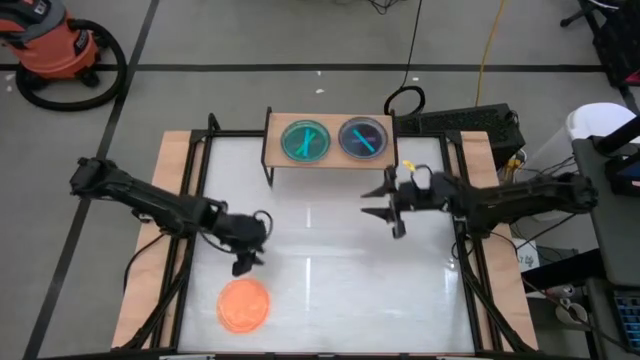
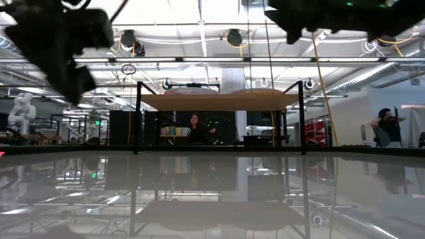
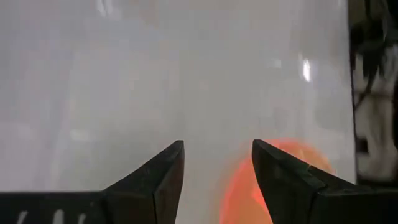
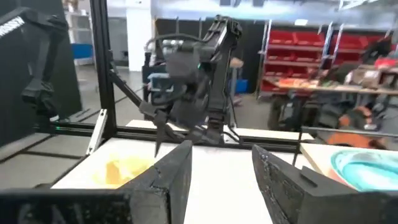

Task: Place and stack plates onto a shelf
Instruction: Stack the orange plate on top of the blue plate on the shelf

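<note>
In the high view the shelf (image 1: 330,123), a light-wood board on black legs, stands at the table's far edge. A green plate (image 1: 305,140) and a blue plate (image 1: 363,138) lie flat on it, side by side; an orange-pink plate rim shows beneath them. An orange plate (image 1: 243,305) lies flat on the table near the near edge, left of centre. My left gripper (image 1: 244,264) hangs open just beyond the orange plate (image 3: 273,186). My right gripper (image 1: 378,203) is open above the table in front of the shelf's right half. The low view shows the shelf (image 2: 219,101) from below.
The white table top has wood side strips (image 1: 175,170) and a black frame. In the right wrist view my left arm (image 4: 193,68) stands ahead. Cables and a dark box (image 1: 470,125) lie beyond the shelf; a person (image 2: 196,126) sits in the room behind.
</note>
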Tool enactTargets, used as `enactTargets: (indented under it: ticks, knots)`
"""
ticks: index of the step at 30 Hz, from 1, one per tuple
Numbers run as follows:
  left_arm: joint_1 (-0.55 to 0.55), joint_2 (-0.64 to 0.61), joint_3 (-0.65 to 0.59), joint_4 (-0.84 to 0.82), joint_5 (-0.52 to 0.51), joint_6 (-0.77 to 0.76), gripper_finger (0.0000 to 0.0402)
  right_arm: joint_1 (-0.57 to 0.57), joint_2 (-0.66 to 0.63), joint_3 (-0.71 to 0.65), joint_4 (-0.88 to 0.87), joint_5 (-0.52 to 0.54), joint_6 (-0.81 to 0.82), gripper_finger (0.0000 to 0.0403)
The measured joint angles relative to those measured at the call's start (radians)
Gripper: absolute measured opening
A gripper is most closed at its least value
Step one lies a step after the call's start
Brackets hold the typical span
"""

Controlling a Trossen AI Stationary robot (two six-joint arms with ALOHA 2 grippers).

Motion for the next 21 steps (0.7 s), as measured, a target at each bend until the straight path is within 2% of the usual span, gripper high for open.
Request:
enactTargets:
  ticks: [3,8,14,21]
  knots:
    - [-0.039,0.074,0.0,-0.019,0.069,-0.062,0.0193,0.065,-0.042,-0.086,0.089,0.078,0.003,0.0149]
    - [-0.096,0.156,0.0,-0.022,0.127,-0.119,0.0193,0.147,-0.098,-0.137,0.149,0.087,-0.001,0.0149]
    - [-0.133,0.241,0.0,-0.021,0.103,-0.103,0.0193,0.196,-0.106,-0.139,0.143,0.11,-0.072,0.0148]
    - [-0.132,0.311,0.001,-0.019,0.108,-0.069,0.0193,0.198,-0.099,-0.139,0.133,0.113,-0.079,0.0148]
